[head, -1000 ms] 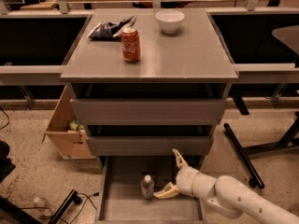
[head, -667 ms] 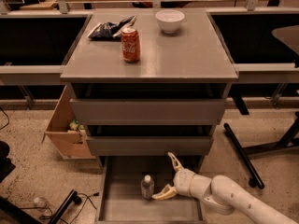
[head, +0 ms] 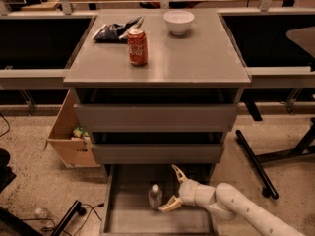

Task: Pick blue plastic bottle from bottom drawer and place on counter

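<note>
The blue plastic bottle (head: 155, 196), clear with a white cap, stands upright on the floor of the open bottom drawer (head: 128, 220). My gripper (head: 173, 188) reaches into the drawer from the right on its white arm. It is open, with one pale finger (head: 178, 172) up at the back and the other low, just right of the bottle. The fingers are not closed on the bottle. The counter (head: 197, 58) is the grey top of the cabinet above.
On the counter stand a red soda can (head: 137, 46), a white bowl (head: 178, 21) and a dark chip bag (head: 114, 30). A cardboard box (head: 69, 136) sits on the floor left of the cabinet. Dark chair legs (head: 256, 163) cross the floor at right.
My gripper has moved left toward the bottle; its lower finger is now close beside it. The bottle has not moved.
</note>
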Controlling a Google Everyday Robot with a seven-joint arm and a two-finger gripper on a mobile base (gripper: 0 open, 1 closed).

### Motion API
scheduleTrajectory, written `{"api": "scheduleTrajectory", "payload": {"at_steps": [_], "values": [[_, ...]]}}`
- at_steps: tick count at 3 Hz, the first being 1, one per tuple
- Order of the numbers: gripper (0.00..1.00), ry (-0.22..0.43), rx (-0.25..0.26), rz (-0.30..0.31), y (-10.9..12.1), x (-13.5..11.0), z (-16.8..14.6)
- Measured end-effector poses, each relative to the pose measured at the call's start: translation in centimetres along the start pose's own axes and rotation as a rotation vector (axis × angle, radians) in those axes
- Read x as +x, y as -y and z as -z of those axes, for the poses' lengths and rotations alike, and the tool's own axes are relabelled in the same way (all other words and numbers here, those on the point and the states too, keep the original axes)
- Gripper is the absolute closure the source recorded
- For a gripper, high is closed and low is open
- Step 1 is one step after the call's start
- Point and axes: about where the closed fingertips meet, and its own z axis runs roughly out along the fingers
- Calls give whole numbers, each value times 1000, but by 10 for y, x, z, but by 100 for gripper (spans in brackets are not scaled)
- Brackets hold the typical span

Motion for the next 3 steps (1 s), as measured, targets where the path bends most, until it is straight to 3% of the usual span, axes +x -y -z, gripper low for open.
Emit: {"api": "scheduleTrajectory", "payload": {"at_steps": [3], "values": [[0, 56, -65, -106, -2, 61, -55]]}}
